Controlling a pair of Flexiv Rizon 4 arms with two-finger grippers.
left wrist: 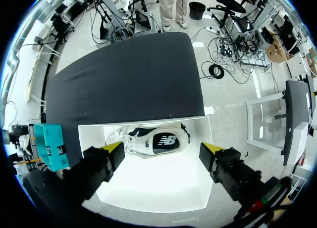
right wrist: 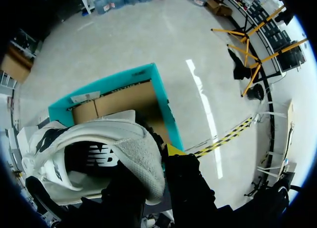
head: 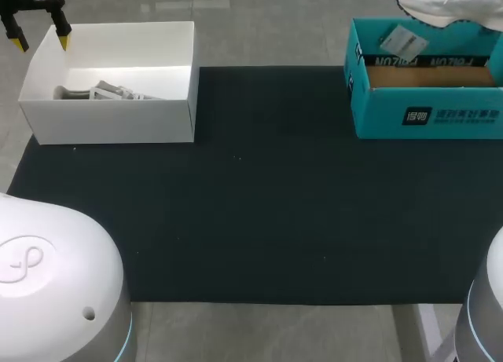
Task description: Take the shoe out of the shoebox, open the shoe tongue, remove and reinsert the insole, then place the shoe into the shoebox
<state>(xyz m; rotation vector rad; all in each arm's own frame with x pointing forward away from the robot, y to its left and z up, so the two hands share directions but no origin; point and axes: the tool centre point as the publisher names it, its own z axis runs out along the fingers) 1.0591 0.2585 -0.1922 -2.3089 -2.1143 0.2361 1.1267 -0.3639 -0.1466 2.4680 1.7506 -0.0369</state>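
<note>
A white shoe (head: 444,2) hangs above the teal shoebox (head: 424,103) at the back right. My right gripper (right wrist: 153,163) is shut on its heel collar, one yellow tip outside the shoe (right wrist: 99,159), the other finger hidden inside. The teal shoebox (right wrist: 119,97) lies open below, showing its brown floor. My left gripper (head: 39,38) hovers open over the far left corner of the white box (head: 169,111). A second white and black shoe (left wrist: 153,141) lies on its side in that white box (left wrist: 148,188), under the left gripper (left wrist: 161,151) and apart from its fingers.
A black mat (head: 259,189) covers the table between the two boxes. A paper tag (head: 402,42) rests on the teal shoebox's back wall. My arms' white bases (head: 47,283) fill the near corners.
</note>
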